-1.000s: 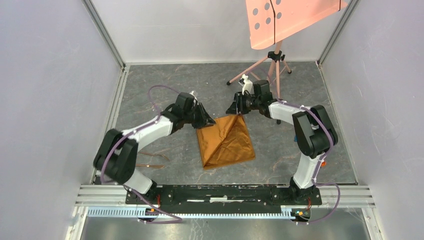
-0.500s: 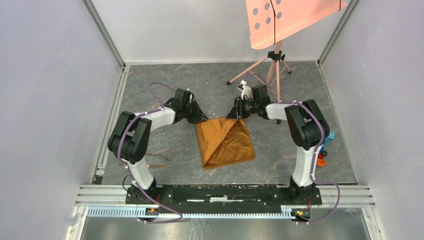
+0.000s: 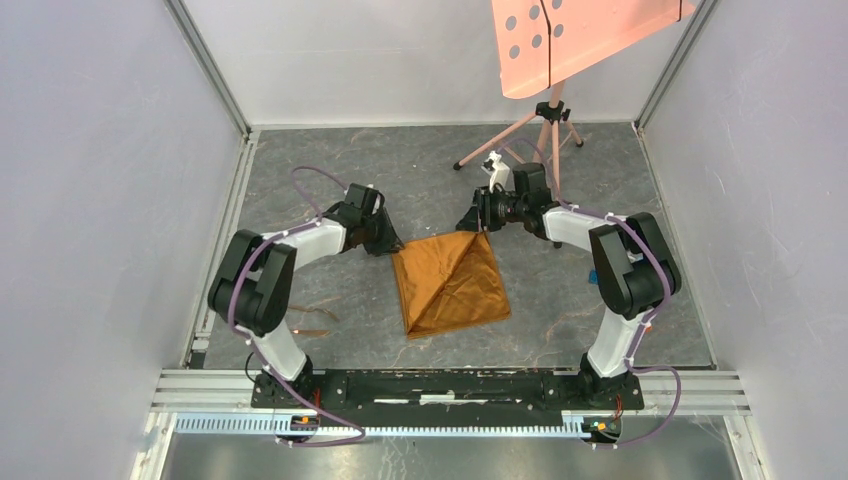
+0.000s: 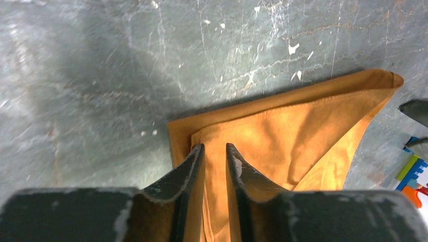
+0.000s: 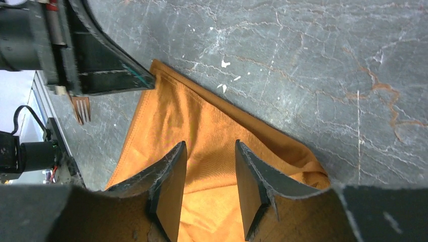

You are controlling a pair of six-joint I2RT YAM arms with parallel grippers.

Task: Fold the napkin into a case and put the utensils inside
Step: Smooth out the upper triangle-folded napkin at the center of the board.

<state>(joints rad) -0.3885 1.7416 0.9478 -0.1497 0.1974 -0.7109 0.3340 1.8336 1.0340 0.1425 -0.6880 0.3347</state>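
Note:
The orange-brown napkin [image 3: 450,285] lies flat on the grey table as a folded square with a diagonal crease. My left gripper [image 3: 388,243] hovers low over its far-left corner, jaws a narrow gap apart, with the cloth [image 4: 292,121] lying flat under them and not pinched [image 4: 215,146]. My right gripper [image 3: 468,222] is open over the far-right corner [image 5: 209,143], with the cloth [image 5: 202,121] beneath it. The thin copper utensils [image 3: 300,320] lie left of the napkin by the left arm. A fork [image 5: 81,108] shows in the right wrist view.
The salmon-pink perforated panel on its tripod [image 3: 548,130] stands just behind the right gripper. Toy blocks [image 4: 414,171] lie to the right of the napkin. Grey walls and metal rails enclose the table on three sides.
The left gripper has come down low over the napkin's corner and the left elbow has swung in. The right gripper shifted slightly. The napkin has settled flat.

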